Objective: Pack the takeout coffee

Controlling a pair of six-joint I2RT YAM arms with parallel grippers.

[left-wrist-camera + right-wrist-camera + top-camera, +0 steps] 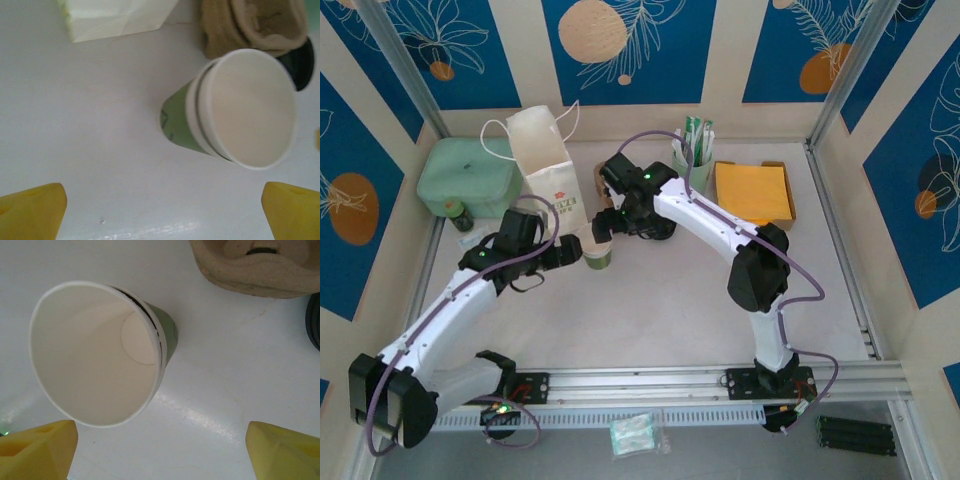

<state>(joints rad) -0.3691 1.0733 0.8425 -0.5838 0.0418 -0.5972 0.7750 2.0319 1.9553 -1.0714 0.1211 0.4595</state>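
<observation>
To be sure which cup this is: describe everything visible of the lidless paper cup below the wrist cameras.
The lidless paper cup stands upright on the white table, in front of the white paper bag, a brown pulp carrier close by but apart. It looks like paper, tapering downward: white top with rolled rim, thin dark line, olive-green lower band. Inside it is white and empty, round bottom showing. Only the table touches it.

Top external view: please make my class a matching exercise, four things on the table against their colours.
Things:
1 paper bag
2 rounded box
3 flat square stack
4 lidless cup, lower band

Colours:
A orange-yellow
B white
C olive green
D mint green

Pairs: 1-B; 2-D; 3-A; 4-C
</observation>
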